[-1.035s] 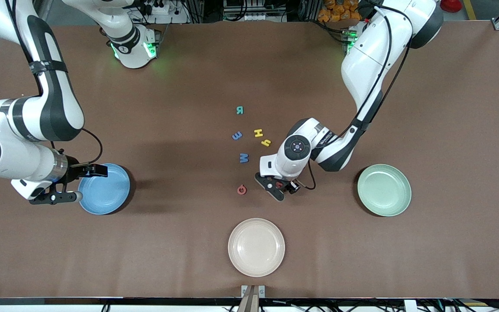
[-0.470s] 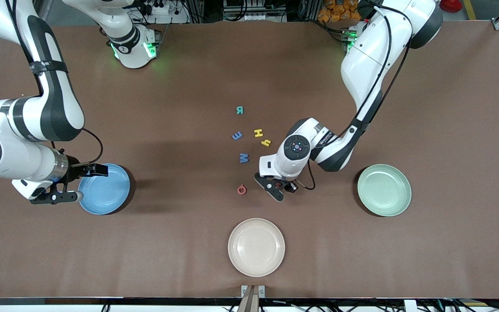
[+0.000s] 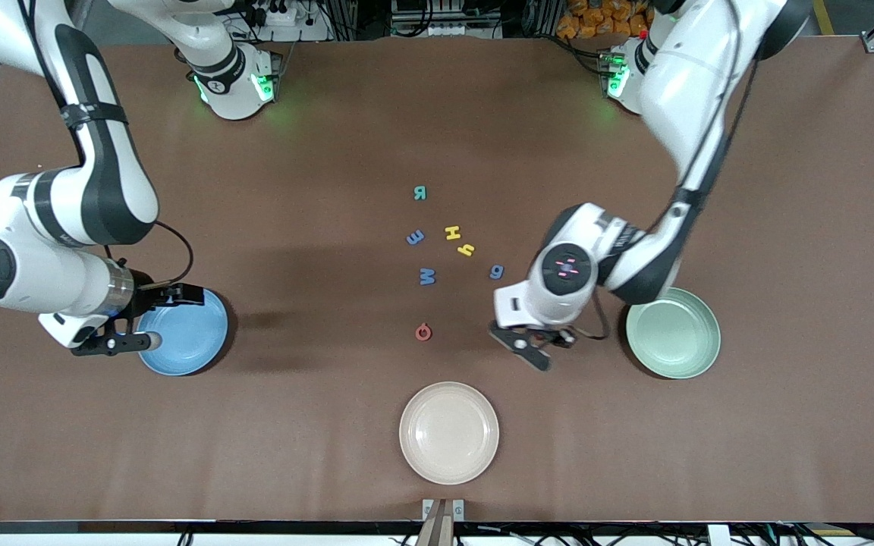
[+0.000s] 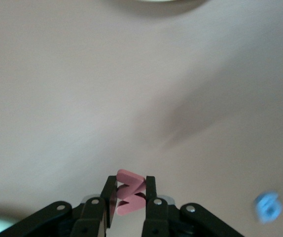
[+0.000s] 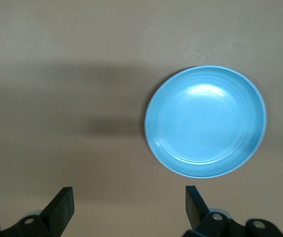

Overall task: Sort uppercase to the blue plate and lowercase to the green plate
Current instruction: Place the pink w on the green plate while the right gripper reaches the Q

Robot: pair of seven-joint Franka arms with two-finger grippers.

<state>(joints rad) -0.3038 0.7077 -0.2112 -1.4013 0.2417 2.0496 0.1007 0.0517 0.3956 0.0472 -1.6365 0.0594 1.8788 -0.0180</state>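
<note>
red foam w pinched in left end effector, raised over brown surface between cream plate and green plate; right end effector spread wide, holding nothing, waiting over blue plate edge; red q, blue m, blue g, yellow h, yellow capital h, blue e, teal r lie mid-surface

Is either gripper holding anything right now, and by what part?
The left gripper pinches the red w by its edges. The right gripper holds nothing.
</note>
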